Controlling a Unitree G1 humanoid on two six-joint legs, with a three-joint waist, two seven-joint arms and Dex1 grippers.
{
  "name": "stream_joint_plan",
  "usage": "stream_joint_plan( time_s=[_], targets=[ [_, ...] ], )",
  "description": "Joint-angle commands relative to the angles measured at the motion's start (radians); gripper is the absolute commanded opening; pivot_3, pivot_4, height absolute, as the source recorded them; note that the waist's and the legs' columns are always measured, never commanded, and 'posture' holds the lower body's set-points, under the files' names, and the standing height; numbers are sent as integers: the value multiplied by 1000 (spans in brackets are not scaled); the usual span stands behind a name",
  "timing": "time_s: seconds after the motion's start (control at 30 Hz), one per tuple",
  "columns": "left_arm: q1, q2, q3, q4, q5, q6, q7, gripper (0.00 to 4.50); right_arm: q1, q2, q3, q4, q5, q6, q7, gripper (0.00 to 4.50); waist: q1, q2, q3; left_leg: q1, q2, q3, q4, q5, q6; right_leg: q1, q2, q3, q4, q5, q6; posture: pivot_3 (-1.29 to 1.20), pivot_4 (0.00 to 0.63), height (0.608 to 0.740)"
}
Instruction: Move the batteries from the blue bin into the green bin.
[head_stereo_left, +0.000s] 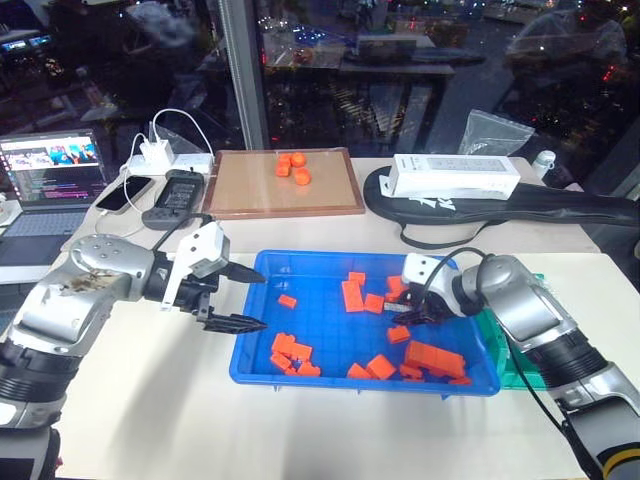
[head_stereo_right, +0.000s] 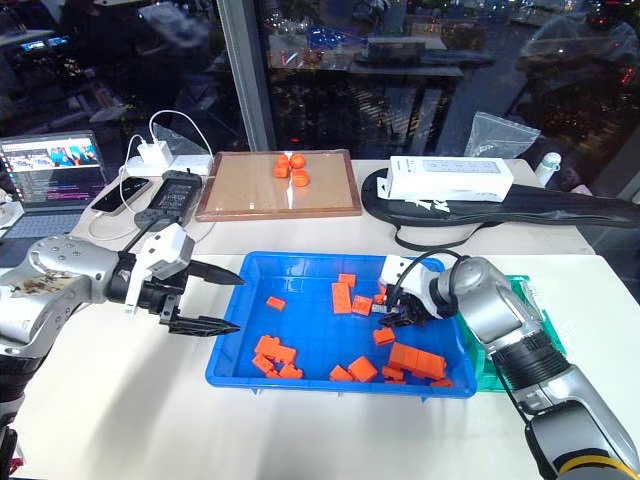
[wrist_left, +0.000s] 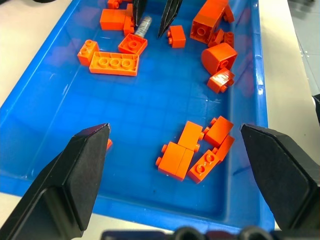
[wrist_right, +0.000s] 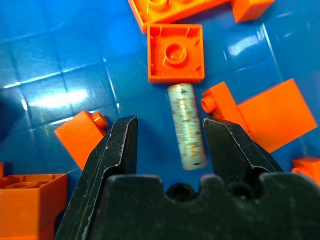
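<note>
Blue plastic dominated the middle of the head view: the blue bin (head_stereo_left: 262, 355) sat on the pale surface (head_stereo_left: 150, 420), scattered with orange bricks (head_stereo_left: 432, 357). At its right edge, largely hidden behind the right arm, lay the green bin (head_stereo_left: 510, 372); whether it held anything could not be told. The left tool (head_stereo_left: 240, 298) hung over the bin's left rim, fingers spread wide and holding nothing. The right tool (wrist_right: 167, 145) was down among the bricks at centre right, its fingers partly open on either side of one battery (wrist_right: 187, 125), which lay flat on the blue floor, apparently not yet gripped. No other battery could be made out. By my reading the transfer was unfinished: this battery awaited grasping, lifting and carrying rightward.
</note>
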Motion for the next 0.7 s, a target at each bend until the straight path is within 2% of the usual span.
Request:
stream_joint_plan(
  time_s=[0.03, 0.13, 0.27, 0.4, 0.53, 0.7],
  targets=[
    [-5, 13, 27, -15, -2, -6, 1, 4500, -8, 7, -1, 49, -12, -30, -9, 2467, 0, 0, 0, 0, 0, 0, 0, 0, 0, 0, 0, 0, 0, 0, 0, 0, 150, 740],
    [-9, 12, 30, -16, -7, -1, 2, 4500, -6, 12, -4, 70, -15, -43, -15, 1692, 0, 0, 0, 1, 0, 0, 0, 0, 0, 1, 0, 0, 0, 0, 0, 0, 150, 740],
    [-13, 13, 31, -10, -7, -4, -2, 4500, -8, -3, -30, 32, 7, -28, -6, 313, 1, 0, 0, 1, 0, 0, 1, 0, 0, 1, 0, 0, 0, 0, 0, 0, 150, 740],
    [-40, -17, 31, 16, -28, -5, -10, 4500, -46, -51, -103, -86, 74, 69, 31, 244, 2, 0, 0, 0, 0, 0, 0, 0, 0, 0, 0, 0, 1, 0, 0, 0, 150, 740],
    [-90, -66, 25, 48, -50, -10, -18, 4500, -102, -144, -179, -159, 111, 141, 53, 244, 2, 1, 0, 0, 0, 0, 0, 0, 0, 0, 0, 0, 1, 0, 0, 0, 150, 740],
    [-207, -176, 8, 133, -71, -25, -43, 4500, -84, -358, -310, -187, 117, 182, 60, 244, 22, 0, 0, 0, -1, 0, 0, 0, 0, 0, -1, -1, -1, 0, 1, 0, 150, 740]
  ],
)
